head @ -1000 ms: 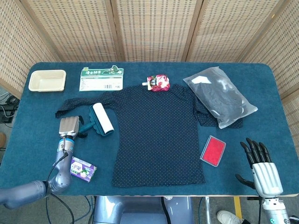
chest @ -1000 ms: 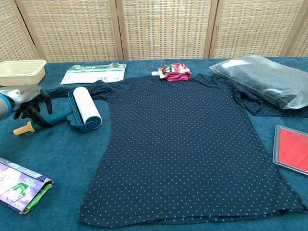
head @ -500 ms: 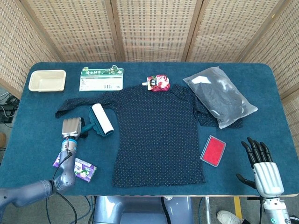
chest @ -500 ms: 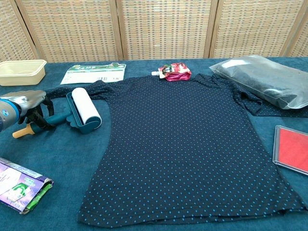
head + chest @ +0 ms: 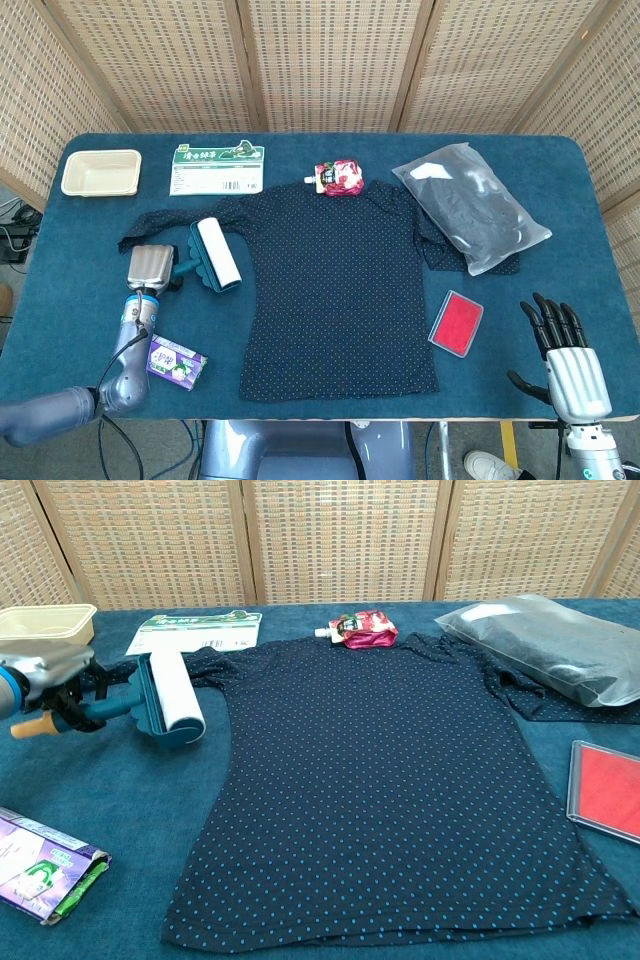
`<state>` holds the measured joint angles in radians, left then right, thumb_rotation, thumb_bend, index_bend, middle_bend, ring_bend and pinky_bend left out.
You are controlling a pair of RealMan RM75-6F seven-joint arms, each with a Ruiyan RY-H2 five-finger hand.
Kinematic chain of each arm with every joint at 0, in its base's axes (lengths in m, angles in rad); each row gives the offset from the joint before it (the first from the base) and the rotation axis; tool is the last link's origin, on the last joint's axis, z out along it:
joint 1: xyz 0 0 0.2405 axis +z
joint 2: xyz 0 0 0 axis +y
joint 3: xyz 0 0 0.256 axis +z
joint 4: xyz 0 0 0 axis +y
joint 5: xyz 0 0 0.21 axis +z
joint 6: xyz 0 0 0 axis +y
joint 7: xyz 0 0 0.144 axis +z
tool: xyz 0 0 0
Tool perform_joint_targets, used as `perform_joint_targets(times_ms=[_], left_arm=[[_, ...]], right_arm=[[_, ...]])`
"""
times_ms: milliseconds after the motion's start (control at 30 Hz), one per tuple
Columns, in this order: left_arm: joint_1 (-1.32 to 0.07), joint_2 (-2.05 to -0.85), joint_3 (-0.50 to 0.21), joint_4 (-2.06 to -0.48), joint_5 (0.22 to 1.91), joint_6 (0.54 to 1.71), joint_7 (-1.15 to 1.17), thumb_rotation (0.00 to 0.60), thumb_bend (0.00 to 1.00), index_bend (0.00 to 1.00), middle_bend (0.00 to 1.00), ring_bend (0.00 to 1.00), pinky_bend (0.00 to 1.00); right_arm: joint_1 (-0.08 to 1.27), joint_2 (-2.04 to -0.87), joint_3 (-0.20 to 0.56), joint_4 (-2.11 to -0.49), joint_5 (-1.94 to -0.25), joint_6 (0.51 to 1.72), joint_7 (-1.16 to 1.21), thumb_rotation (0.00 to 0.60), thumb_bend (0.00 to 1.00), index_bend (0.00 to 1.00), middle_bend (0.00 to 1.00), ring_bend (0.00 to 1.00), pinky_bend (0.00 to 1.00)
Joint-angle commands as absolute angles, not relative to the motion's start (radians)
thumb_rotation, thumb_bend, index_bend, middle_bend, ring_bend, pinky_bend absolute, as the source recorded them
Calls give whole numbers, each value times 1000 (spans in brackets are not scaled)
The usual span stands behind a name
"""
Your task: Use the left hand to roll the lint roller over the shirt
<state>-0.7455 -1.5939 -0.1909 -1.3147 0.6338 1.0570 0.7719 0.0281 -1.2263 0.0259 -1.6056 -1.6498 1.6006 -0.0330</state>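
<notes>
The lint roller (image 5: 216, 254) (image 5: 172, 696) has a white roll in a teal frame and sits at the left edge of the shirt, over its left sleeve. My left hand (image 5: 150, 267) (image 5: 56, 682) grips its teal handle, whose wooden tip (image 5: 27, 726) sticks out behind the fingers. The dark blue dotted shirt (image 5: 340, 290) (image 5: 390, 780) lies flat in the middle of the table. At the near right corner my right hand (image 5: 565, 355) hovers with fingers spread and holds nothing; the chest view does not show it.
Along the back stand a beige tray (image 5: 101, 172) (image 5: 45, 623), a green-white card (image 5: 218, 168), a red pouch (image 5: 340, 178) and a plastic bag of dark cloth (image 5: 470, 205). A red case (image 5: 456, 322) lies right of the shirt, a purple packet (image 5: 176, 362) near the left front.
My left hand has closed around the roller's handle and lifted it slightly, and the roller has tipped and shifted a little back and left. The right hand has stayed put.
</notes>
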Motion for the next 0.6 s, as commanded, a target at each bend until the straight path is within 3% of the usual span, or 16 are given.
perform_joint_targets(times_ms=[33, 333, 600], left_arm=[[-761, -1501, -179, -1395, 683, 1022, 782, 600, 638, 851, 878, 734, 686], [-797, -1406, -171, -1450, 744, 936, 746, 600, 588, 852, 878, 734, 683], [-872, -1441, -153, -1381, 723, 846, 765, 600, 551, 852, 878, 733, 682]], right_arm=[[27, -1224, 25, -1608, -1652, 1603, -32, 600, 61, 0, 0, 0, 0], [28, -1224, 28, -1607, -1644, 1599, -34, 600, 61, 0, 0, 0, 0], [33, -1231, 42, -1589, -1605, 1578, -41, 600, 61, 0, 0, 0, 0]])
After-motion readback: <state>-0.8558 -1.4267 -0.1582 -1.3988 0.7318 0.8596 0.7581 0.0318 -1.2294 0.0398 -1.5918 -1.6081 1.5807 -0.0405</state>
